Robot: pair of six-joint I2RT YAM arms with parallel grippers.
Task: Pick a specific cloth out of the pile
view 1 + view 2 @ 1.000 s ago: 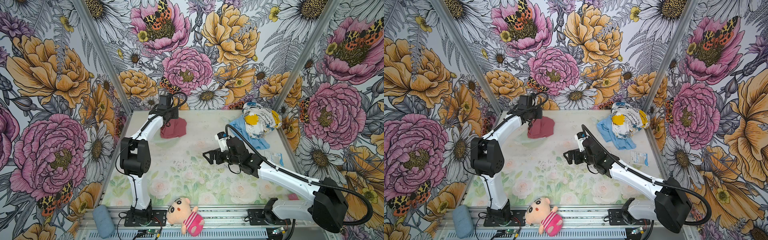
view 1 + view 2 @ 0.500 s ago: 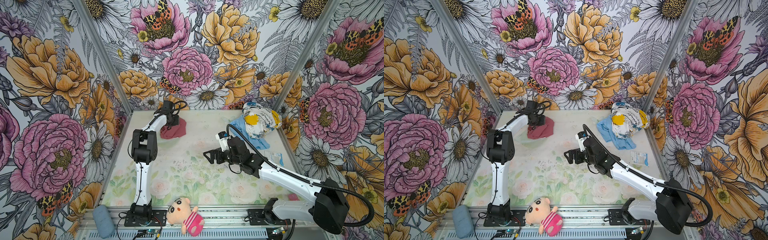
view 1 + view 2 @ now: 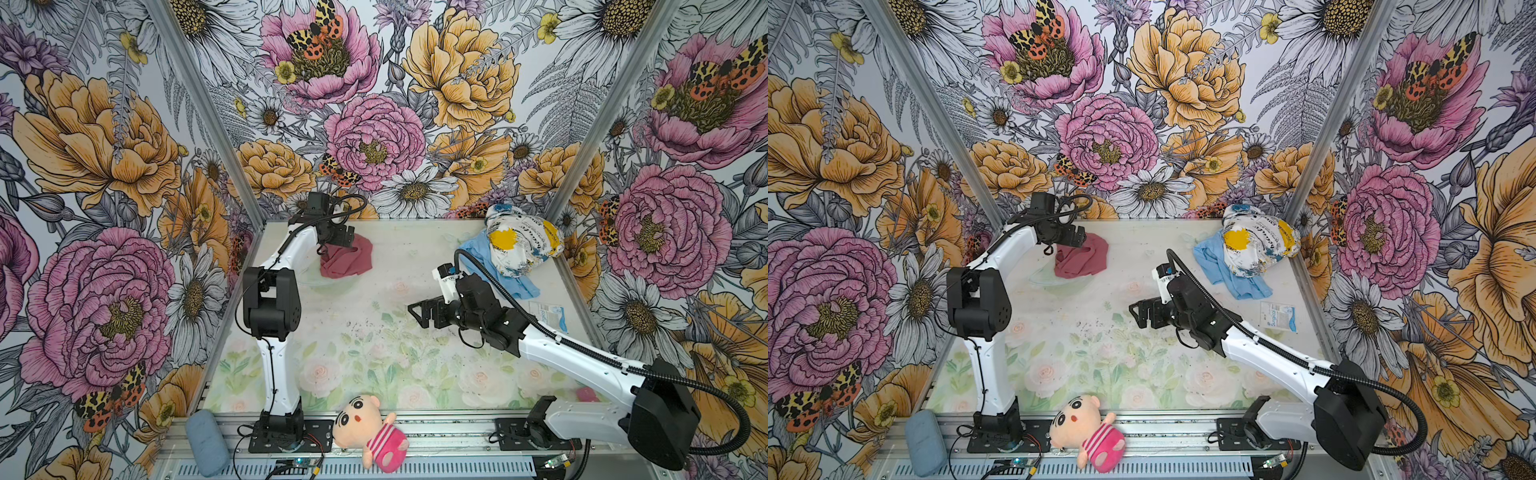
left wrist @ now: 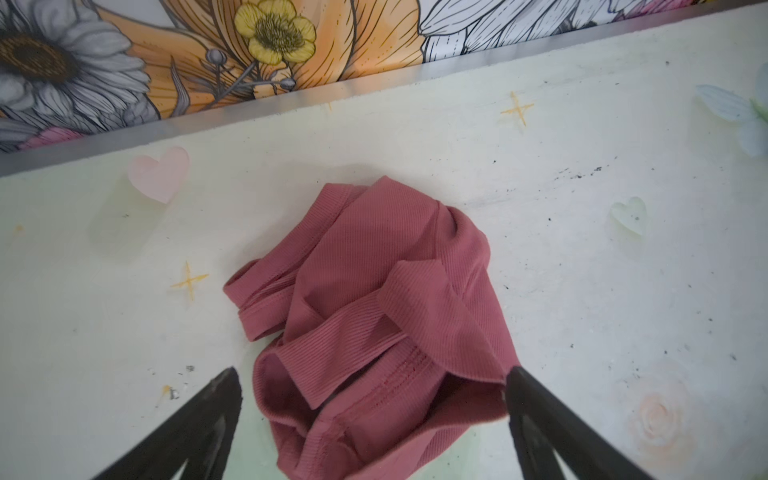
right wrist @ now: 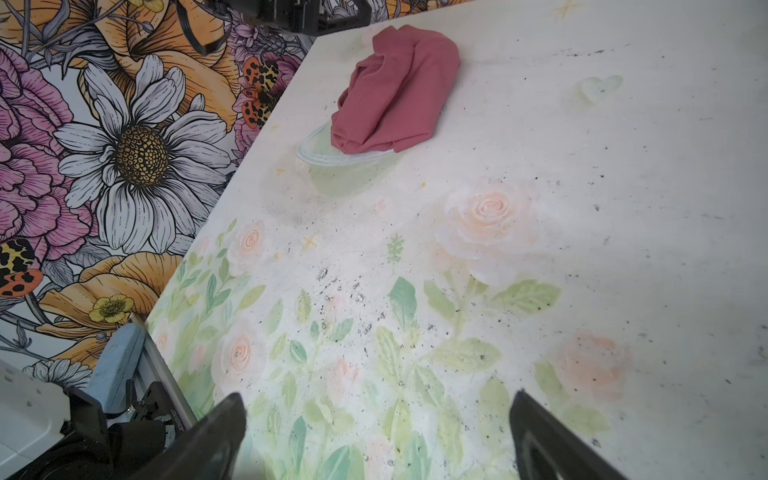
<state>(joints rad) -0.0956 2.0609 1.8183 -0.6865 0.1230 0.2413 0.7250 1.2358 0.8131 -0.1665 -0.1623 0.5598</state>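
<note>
The left gripper [image 4: 372, 419] stands with its two black fingers wide apart, one on each side of the near edge of the plain dusty-red ribbed cloth [image 4: 374, 316]; both fingers hover above the fabric, and nothing is clamped; the cloth lies crumpled on the pale floral-printed table top [image 3: 374, 345], near the back left corner, partly over a printed green bowl shape, and well apart from the pile of soft cloths [image 3: 515, 249], which is white fabric with yellow blotches and black print over a light blue piece, at the back right; in both top views the cloth [image 3: 1081, 259] is clearly separated from that heap; I judge that the picking out is done and the left gripper is already free above the cloth, and the next move calls for lowering it to the cloth again; the right gripper [image 3: 422, 314] has its jaws apart too, hovers over the middle of the table and holds nothing; as for writing, the black print on the white cloth looks like script but is too small to read; a small white and blue packet [image 3: 1278, 316] beside the pile carries a blue word that I cannot read with certainty; the plush doll with a pink striped shirt [image 3: 370, 432] on the front rail shows no label.
</note>
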